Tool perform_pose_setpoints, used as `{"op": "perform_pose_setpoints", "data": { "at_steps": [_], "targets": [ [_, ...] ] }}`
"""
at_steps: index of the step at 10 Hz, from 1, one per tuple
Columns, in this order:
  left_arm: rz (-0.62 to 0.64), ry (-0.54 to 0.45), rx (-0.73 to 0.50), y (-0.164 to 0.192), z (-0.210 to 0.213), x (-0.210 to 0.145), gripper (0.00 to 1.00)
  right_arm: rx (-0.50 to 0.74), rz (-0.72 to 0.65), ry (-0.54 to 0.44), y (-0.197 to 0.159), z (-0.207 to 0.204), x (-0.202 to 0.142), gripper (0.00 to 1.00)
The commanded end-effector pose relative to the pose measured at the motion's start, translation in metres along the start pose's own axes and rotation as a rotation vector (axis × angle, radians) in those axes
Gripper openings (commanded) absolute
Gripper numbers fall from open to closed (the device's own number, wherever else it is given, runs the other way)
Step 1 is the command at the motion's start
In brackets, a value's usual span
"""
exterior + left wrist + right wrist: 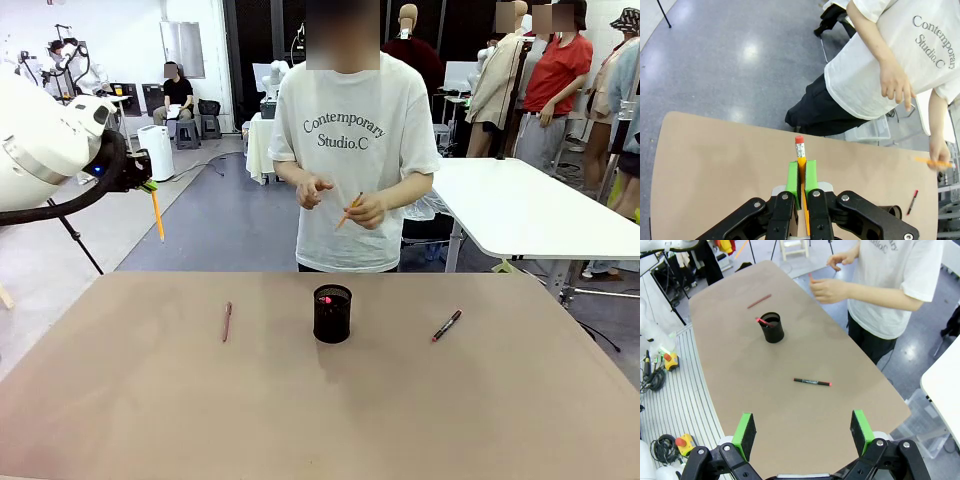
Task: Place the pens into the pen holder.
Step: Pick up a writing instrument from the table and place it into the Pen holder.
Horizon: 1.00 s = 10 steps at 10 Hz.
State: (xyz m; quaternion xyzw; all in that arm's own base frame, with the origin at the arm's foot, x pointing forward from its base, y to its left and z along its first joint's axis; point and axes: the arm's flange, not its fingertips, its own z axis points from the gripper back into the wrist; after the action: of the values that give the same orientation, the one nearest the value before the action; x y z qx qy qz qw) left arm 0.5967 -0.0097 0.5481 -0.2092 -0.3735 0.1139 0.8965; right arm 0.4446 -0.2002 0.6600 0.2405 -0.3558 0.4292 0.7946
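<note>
**Left gripper** [801, 175]: closed on the orange-yellow pencil [800, 150]. The shaft is clamped between the green pads [792, 177] and runs crosswise to the fingers. The red eraser end projects above the fingertips. In the front view the left gripper [140, 183] is raised clear of the table [120, 400] and the pencil [157, 215] hangs below it.

**Right gripper** [804, 430]: jaws fully apart, nothing between them.

**Locations**
- Pen holder [332, 313]: below the left gripper and well off to its right, upright. A pink-red stick [325, 298] leans inside it.
- Black pen [812, 382]: flat on the table ahead of the right gripper, between it and the pen holder [772, 327].
- Reddish-brown pen [759, 301]: beyond the holder.
- A person's hand [365, 210] holds a second orange pencil [349, 210].

**Handling (judgement)**
- The pencil is probably light, rigid and smooth, so it may slip or pivot under a loose grip.
- Grip pens mid-shaft, across the narrow width.
- A pen lying flat is likely to roll when the fingers touch it.
- The holder looks light and may tip if its rim is struck.
</note>
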Motion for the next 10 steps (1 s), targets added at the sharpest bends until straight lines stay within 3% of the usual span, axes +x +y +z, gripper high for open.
{"op": "perform_pose_setpoints", "data": {
  "at_steps": [1, 10],
  "targets": [
    [0.006, 0.006, 0.004, -0.003, 0.0017, 0.0038, 0.0, 0.0, 0.01, -0.007, 0.0031, -0.001, 0.0005, 1.0],
    [0.006, 0.006, 0.004, -0.003, 0.0017, 0.0038, 0.0, 0.0, 0.01, -0.007, 0.0031, -0.001, 0.0005, 1.0]
  ]
}}
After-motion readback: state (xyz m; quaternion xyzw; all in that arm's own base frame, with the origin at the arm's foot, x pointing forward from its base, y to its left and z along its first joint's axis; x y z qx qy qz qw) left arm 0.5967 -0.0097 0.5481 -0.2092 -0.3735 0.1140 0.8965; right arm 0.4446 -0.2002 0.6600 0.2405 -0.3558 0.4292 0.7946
